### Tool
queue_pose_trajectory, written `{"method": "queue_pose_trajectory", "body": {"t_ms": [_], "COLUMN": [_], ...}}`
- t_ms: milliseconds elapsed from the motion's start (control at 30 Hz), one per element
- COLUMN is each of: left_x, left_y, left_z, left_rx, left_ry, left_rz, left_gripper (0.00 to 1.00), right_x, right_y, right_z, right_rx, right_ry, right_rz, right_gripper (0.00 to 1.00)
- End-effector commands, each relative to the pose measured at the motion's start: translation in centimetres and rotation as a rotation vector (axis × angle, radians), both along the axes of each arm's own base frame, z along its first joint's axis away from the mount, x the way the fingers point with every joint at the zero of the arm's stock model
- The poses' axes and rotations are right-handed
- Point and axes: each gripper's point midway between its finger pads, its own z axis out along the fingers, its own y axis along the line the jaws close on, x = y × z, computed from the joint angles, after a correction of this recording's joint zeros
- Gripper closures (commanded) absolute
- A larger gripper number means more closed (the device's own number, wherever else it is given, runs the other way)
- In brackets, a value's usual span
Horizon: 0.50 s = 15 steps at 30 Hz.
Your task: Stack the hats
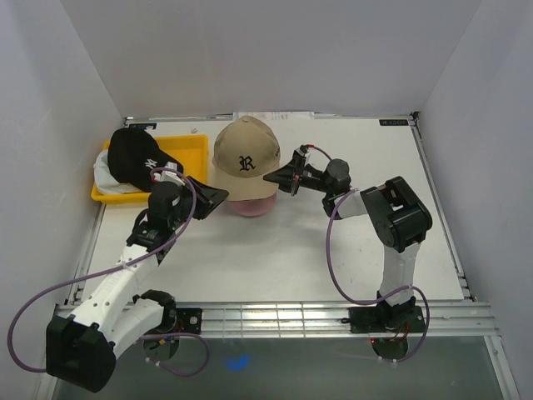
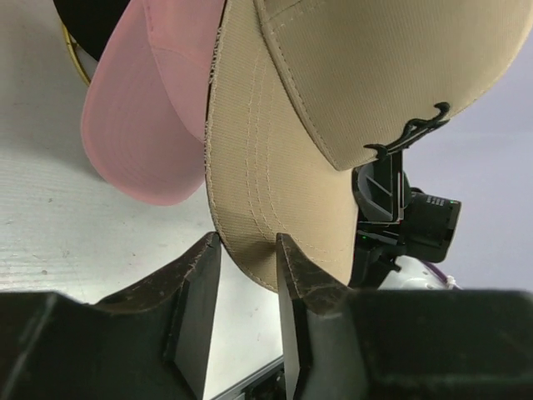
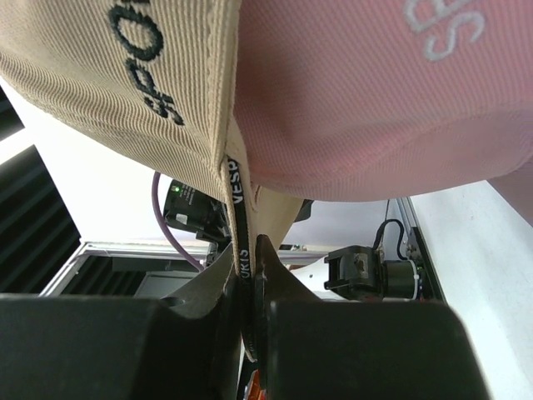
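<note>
Bright, even light from overhead filled the top view, and the flat white table top [image 1: 275, 258] carried only faint, soft shadows (none hard-edged). In the left wrist view the tan ribbed-fabric baseball cap [image 2: 275, 167] was crisp, the near foreground dark. The right wrist view was backlit from the left, its near foreground black, the pink fabric baseball cap [image 3: 358, 100] slightly blurred.
</note>
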Motion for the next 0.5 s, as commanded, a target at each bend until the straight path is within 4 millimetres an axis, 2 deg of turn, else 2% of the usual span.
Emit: {"method": "queue_pose_trajectory", "body": {"t_ms": [0,467], "left_x": [0.0,-0.2], "left_y": [-0.5,-0.7], "left_z": [0.7,-3.0], "left_rx": [-0.018,-0.008], "left_ry": [-0.040,0.038], "left_rz": [-0.025,-0.032], "left_gripper": [0.59,0.82], "right_x": [-3.2,-2.9], "right_y": [0.4,0.6], "right_z": [-1.0,-3.3], "right_rx": [0.007,-0.038], "right_ry": [-0.107,-0.070], "right_rz": [0.113,0.107], "right_gripper": [0.92,0.92]}}
